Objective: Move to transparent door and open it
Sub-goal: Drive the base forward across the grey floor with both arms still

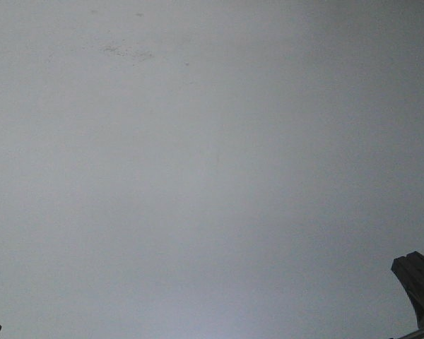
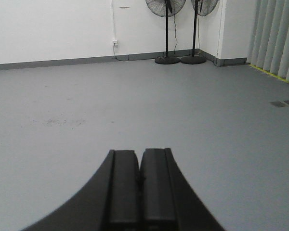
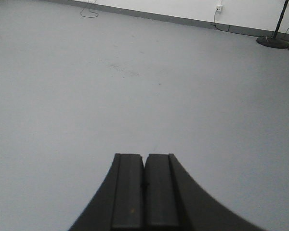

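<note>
Left wrist-mounted view shows the black left pincer [image 2: 139, 159] with its two flat fingers pressed together and nothing between them, aimed low across a smooth grey floor [image 2: 135, 96] toward a plain white wall [image 2: 48, 29]. Two black pedestal fans [image 2: 167, 60] stand side by side in the far corner, and pale grey vertical blinds [image 2: 279, 38] hang on the right. The black right pincer [image 3: 144, 161] is likewise closed tight and empty above the same floor. The transparent door appears in none of the views, so its place and its long axis cannot be told.
</note>
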Controlling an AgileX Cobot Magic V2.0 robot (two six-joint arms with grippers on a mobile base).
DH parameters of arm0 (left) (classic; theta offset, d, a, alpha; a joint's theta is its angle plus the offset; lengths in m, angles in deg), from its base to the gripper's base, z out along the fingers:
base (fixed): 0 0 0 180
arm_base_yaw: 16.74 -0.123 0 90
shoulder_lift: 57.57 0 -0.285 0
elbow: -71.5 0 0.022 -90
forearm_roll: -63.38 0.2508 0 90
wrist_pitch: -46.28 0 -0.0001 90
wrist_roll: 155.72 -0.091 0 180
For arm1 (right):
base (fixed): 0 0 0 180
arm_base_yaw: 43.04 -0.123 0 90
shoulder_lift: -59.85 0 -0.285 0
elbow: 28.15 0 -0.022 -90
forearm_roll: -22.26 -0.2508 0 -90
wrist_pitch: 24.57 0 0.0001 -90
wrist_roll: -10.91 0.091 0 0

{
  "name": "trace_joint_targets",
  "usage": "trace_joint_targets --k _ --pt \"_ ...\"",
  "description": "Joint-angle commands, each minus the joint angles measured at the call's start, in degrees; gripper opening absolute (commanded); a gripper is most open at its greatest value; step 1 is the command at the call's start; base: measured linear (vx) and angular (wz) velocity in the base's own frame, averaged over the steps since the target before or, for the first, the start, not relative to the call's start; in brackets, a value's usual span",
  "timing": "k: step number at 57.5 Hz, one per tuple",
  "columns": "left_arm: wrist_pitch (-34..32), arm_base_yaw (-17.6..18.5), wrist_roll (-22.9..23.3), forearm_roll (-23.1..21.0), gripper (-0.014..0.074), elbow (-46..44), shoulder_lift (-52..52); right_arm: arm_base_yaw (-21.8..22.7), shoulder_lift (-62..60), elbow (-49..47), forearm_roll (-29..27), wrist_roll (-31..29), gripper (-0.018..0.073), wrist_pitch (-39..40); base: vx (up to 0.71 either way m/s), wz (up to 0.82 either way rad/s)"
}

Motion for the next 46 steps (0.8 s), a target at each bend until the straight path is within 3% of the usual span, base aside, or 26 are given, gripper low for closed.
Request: trace_joint_targets --k 1,46 --pt "-5.08 0.21 0.38 -0.17 -0.0006 0.53 -0.86 0.19 -0.70 0.27 0.17 -0.51 -0.0006 4.51 0.00 0.00" --pt "-5.08 0.21 0.38 -0.17 -0.0006 0.53 -0.86 0.19 -0.70 0.27 0.17 -0.51 -0.0006 4.51 0.00 0.00"
